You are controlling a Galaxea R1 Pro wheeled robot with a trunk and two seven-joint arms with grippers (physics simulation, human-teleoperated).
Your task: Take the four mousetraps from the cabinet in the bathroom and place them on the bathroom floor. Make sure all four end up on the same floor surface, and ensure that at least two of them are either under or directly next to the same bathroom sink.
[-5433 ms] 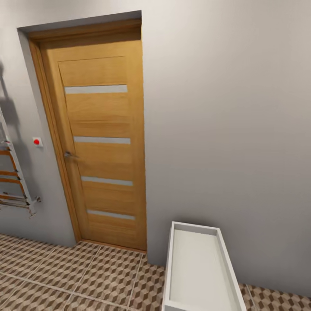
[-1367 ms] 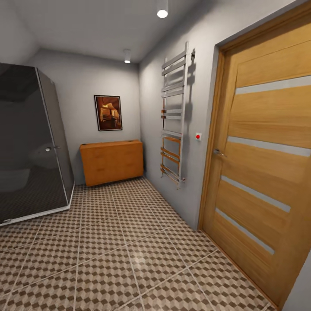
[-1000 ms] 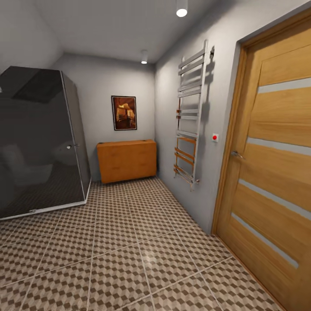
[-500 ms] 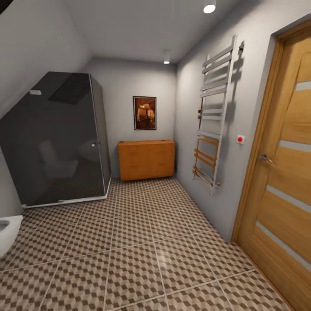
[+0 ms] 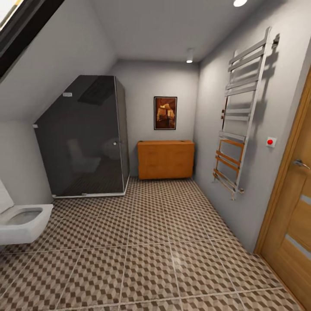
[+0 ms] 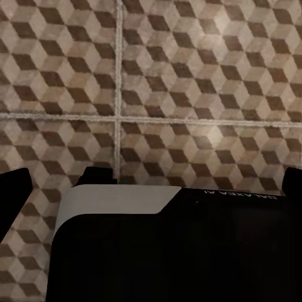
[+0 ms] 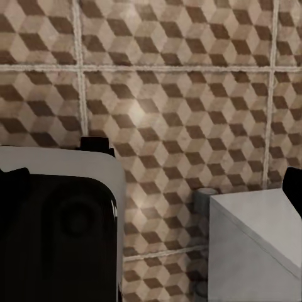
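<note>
The orange-brown cabinet (image 5: 165, 159) stands against the far wall, several tiles ahead of me across the bathroom floor (image 5: 147, 246) of cube-patterned tiles. Its drawers look shut. The mousetraps and the sink are out of view. Both wrist views look down on the bathroom floor (image 6: 189, 94) (image 7: 182, 107). My left gripper (image 6: 151, 182) is open, its dark fingertips (image 6: 14, 185) at the picture's edges, nothing between them. My right gripper (image 7: 151, 182) is open too and holds nothing.
A dark glass shower cabin (image 5: 84, 138) fills the far left corner. A white toilet (image 5: 23, 222) juts out at near left. A chrome towel rail (image 5: 239, 125) and a wooden door (image 5: 293, 224) line the right wall. A picture (image 5: 165, 113) hangs above the cabinet.
The camera has swung left: the door slid off to the right, the cabinet moved toward the middle, and the shower cabin and toilet came into view.
</note>
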